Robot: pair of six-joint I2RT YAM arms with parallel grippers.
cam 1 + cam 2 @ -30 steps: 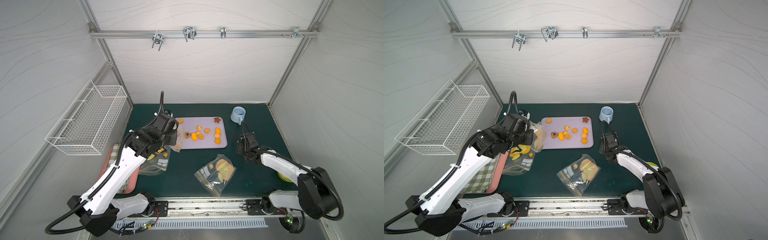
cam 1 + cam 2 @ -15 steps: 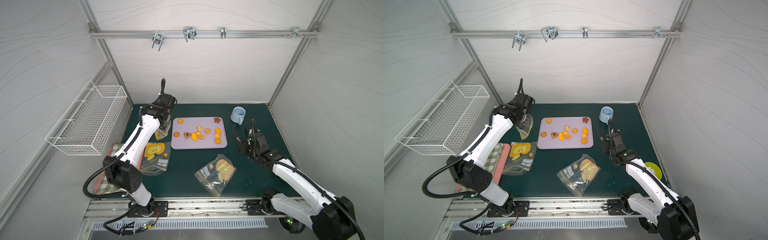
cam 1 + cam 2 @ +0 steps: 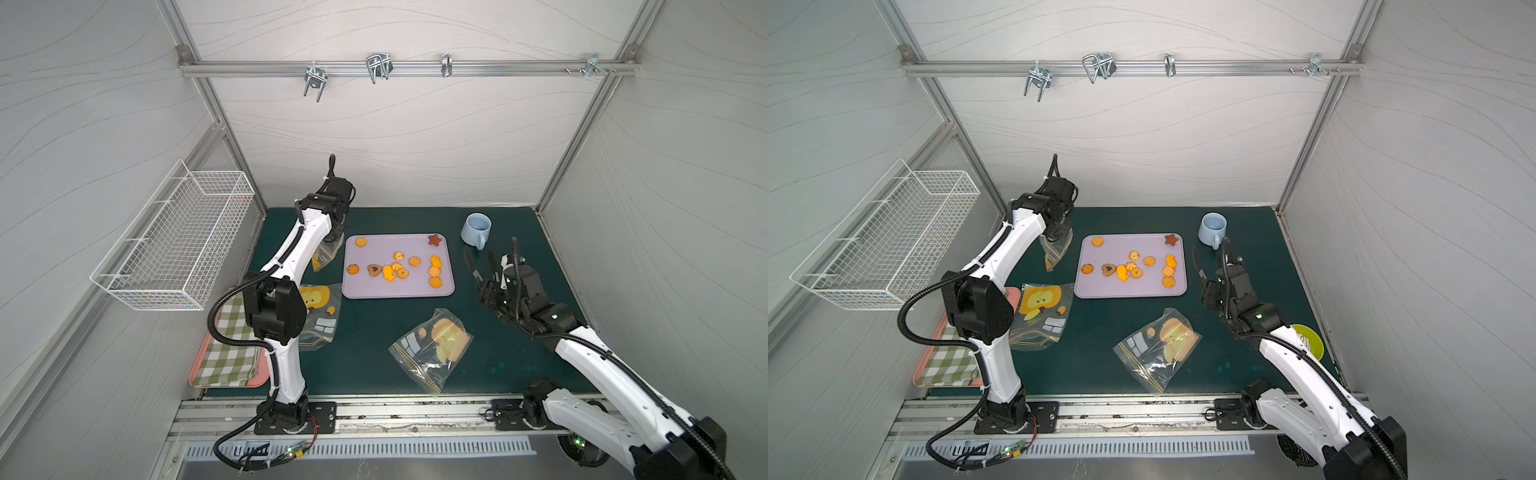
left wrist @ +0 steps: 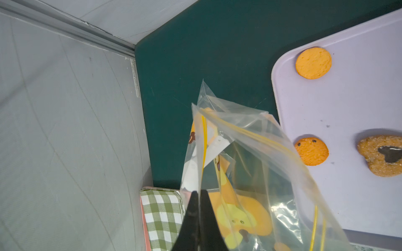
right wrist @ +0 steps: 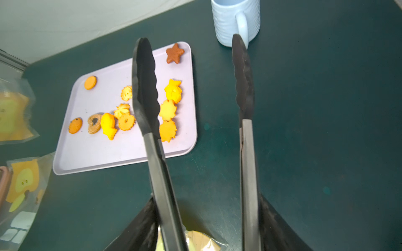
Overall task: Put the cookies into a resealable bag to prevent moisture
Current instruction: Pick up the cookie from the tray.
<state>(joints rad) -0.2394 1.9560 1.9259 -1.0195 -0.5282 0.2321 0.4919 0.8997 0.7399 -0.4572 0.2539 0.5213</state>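
Observation:
Several cookies (image 3: 395, 266) (image 5: 169, 108), orange and golden with a brown star and a heart, lie on the lilac tray (image 3: 399, 289) (image 3: 1129, 289). My left gripper (image 4: 199, 193) (image 3: 332, 237) is shut on the rim of a clear resealable bag (image 4: 239, 156) (image 3: 1054, 251). The bag hangs mouth-up just off the tray's back left corner. To the right of the tray, my right gripper (image 5: 206, 201) (image 3: 494, 286), part open, holds the handles of black tongs (image 5: 145, 91) (image 3: 478, 266). The tongs' blades stand spread apart above the mat, with nothing between them.
A pale blue mug (image 3: 476, 230) stands behind the tongs. Two more printed bags lie flat, one at the left (image 3: 320, 311) and one at the front middle (image 3: 436, 349). A checked cloth on a pink tray (image 3: 228, 345), a wire basket (image 3: 178, 237) and a green dish (image 3: 1308, 336) sit at the sides.
The left arm has swung upright and carried the held bag slightly back along the tray's left edge. The right arm has straightened, and the tongs have stayed beside the tray.

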